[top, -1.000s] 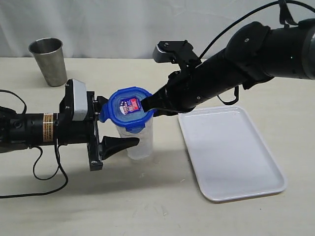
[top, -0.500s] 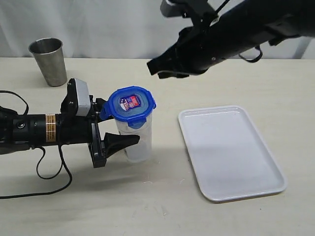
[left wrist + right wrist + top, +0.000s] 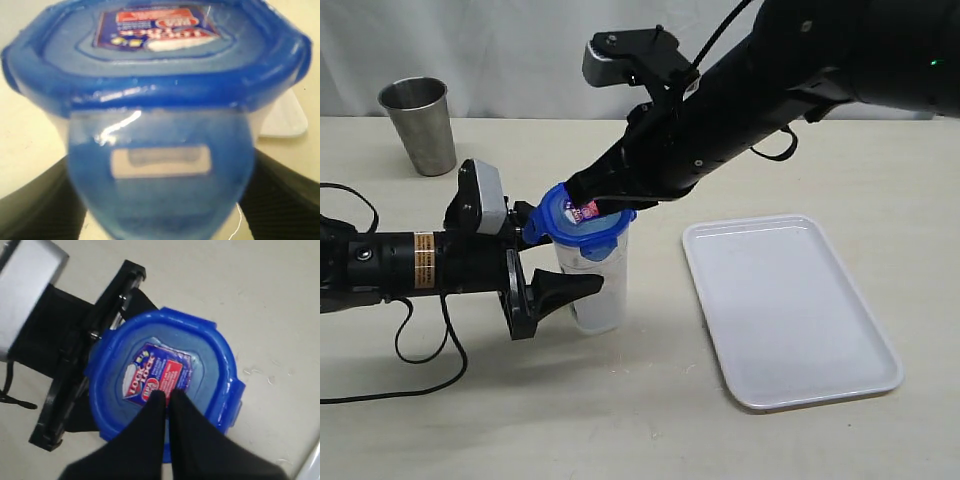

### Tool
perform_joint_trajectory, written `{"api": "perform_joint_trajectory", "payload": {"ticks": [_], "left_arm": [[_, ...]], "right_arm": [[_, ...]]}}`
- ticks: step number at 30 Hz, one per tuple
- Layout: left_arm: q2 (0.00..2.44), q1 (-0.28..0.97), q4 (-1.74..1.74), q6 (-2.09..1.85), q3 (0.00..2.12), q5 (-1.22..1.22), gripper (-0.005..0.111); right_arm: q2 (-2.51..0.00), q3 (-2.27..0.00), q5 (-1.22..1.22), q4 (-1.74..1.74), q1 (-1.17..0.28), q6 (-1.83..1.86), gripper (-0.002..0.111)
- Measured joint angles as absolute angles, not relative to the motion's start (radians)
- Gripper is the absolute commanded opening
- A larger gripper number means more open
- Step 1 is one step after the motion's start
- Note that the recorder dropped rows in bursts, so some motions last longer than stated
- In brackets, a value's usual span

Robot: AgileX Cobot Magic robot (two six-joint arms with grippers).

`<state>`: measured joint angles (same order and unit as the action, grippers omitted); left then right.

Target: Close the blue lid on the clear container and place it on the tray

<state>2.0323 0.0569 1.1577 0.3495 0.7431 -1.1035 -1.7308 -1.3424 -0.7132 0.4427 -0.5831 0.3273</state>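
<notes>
Lead: Layout, left to right?
Tech: Steel cup [image 3: 417, 125] at back. Left gripper [image 3: 545, 260] clamps container [image 3: 598, 290], which stands on beige table [image 3: 640, 420]. Lid [image 3: 582, 228] sits on it. Tray [image 3: 790, 310] lies to its right, apart.
Lead: Writing?
Tech: Sticker [image 3: 157, 374] reads "LOCK LOCK". Arm label [image 3: 419, 258] illegible. Right gripper [image 3: 167, 396], fingers pressed together, hovers above sticker. White curtain [image 3: 520, 50] behind.
</notes>
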Motion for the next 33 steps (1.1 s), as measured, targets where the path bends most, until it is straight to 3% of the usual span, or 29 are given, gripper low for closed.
{"api": "perform_joint_trajectory", "payload": {"ticks": [4, 6, 9, 13, 15, 29, 31, 33], "left_arm": [[2.032, 0.057, 1.158, 0.358, 0.743, -1.103, 0.001], [2.032, 0.057, 1.158, 0.360, 0.743, -1.109, 0.007], [2.032, 0.057, 1.156, 0.360, 0.743, -1.109, 0.025], [2.032, 0.057, 1.156, 0.360, 0.743, -1.109, 0.064], [2.032, 0.057, 1.156, 0.360, 0.743, -1.109, 0.072], [2.091, 0.129, 0.976, 0.257, 0.743, -1.152, 0.073], [2.094, 0.129, 0.971, 0.257, 0.743, -1.156, 0.067], [2.094, 0.131, 0.971, 0.257, 0.743, -1.156, 0.052]], "right_arm": [[-1.754, -1.349, -0.699, 0.433, -0.583, 0.318, 0.004], [-1.762, -1.351, -0.687, 0.433, -0.583, 0.313, 0.004], [-1.767, -1.353, -0.678, 0.433, -0.583, 0.308, 0.004], [-1.767, -1.355, -0.678, 0.433, -0.583, 0.306, 0.004], [-1.767, -1.355, -0.678, 0.433, -0.583, 0.306, 0.004], [-1.767, -1.357, -0.680, 0.433, -0.583, 0.299, 0.004], [-1.767, -1.357, -0.680, 0.433, -0.583, 0.299, 0.004], [-1.767, -1.357, -0.680, 0.433, -0.583, 0.299, 0.004]]}}
